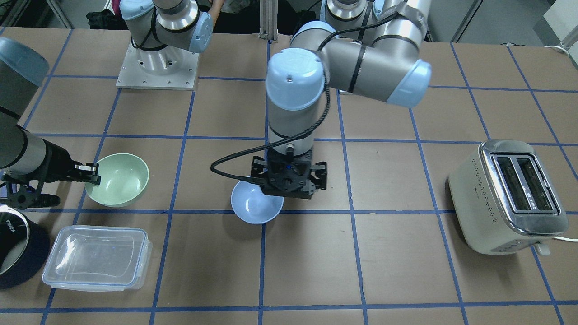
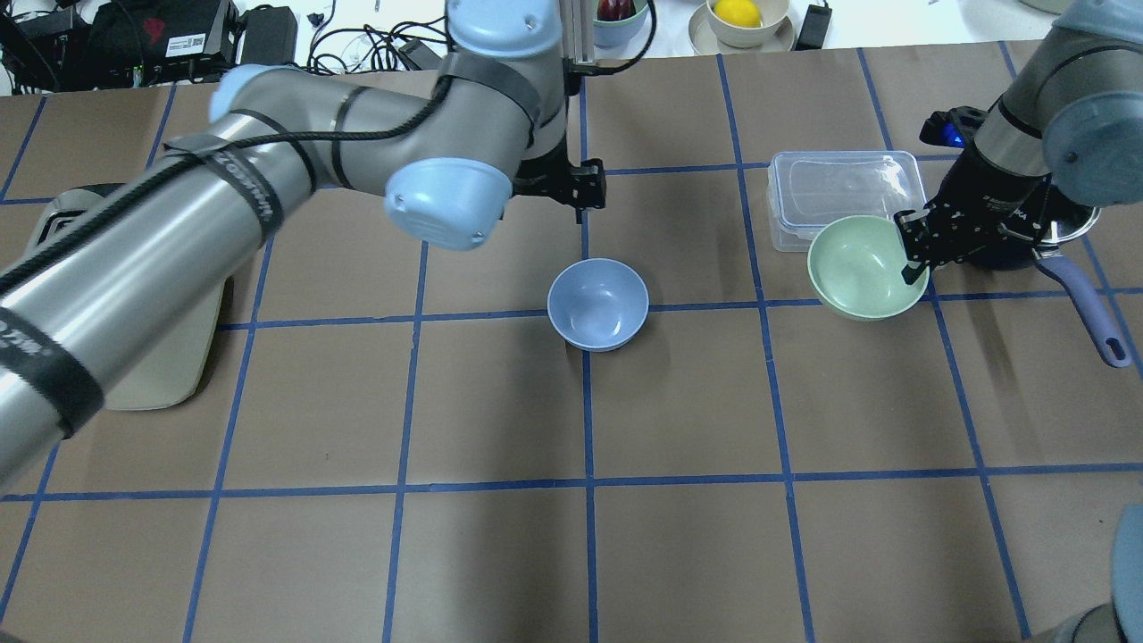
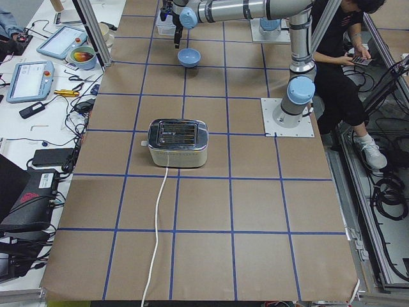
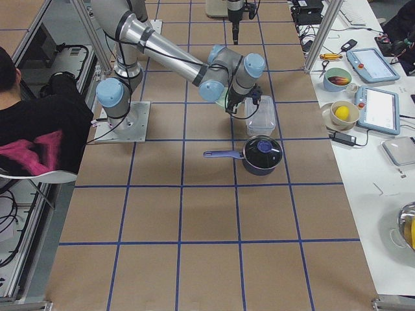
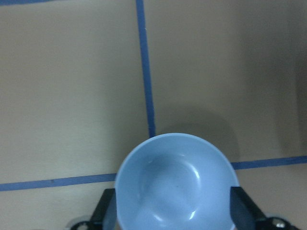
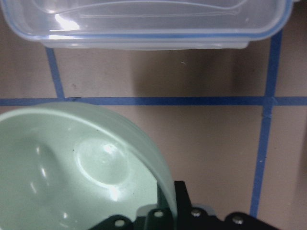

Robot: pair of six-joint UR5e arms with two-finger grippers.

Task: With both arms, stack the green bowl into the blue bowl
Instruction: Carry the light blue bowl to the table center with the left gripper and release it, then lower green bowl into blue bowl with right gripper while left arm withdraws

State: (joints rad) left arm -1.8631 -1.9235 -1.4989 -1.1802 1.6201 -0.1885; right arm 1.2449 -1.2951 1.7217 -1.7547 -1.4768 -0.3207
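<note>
The blue bowl [image 1: 255,205] stands upright on the table near the middle and also shows in the overhead view [image 2: 596,304]. My left gripper [image 1: 289,180] hangs high above its side away from the robot. In the left wrist view the fingers [image 5: 103,213] stand open on either side of the blue bowl [image 5: 175,184]. The green bowl [image 1: 119,179] is to the robot's right [image 2: 862,268], slightly tilted. My right gripper [image 2: 913,254] is shut on its rim, one finger inside and one outside, as the right wrist view [image 6: 168,211] shows. The bowl is off the table.
A clear plastic lidded container [image 2: 844,192] lies just beyond the green bowl. A dark navy saucepan [image 2: 1027,246] with its handle sits under the right arm. A cream toaster [image 1: 508,196] stands on the robot's left side.
</note>
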